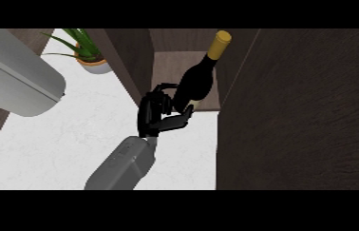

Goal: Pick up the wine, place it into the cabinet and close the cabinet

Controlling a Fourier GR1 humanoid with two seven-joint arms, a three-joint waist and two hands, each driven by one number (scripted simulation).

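From the head view I count one wine bottle (198, 78), one cabinet (184, 63) with its door (288, 111) swung open at the right, one potted plant (85, 52) and one large grey appliance (28, 80) at the left edge of the white counter (63, 144). Only one hand (157, 116) shows, at the end of a grey forearm (123, 166) rising from the lower edge (which arm it belongs to I cannot tell from here). The dark bottle, capped in yellow foil, is held tilted in the hand at the cabinet's opening, neck leaning toward the back right. My read on the fingers: they are curled around the bottle's lower body from the left, the thumb pressed against its base at the shelf's front lip.
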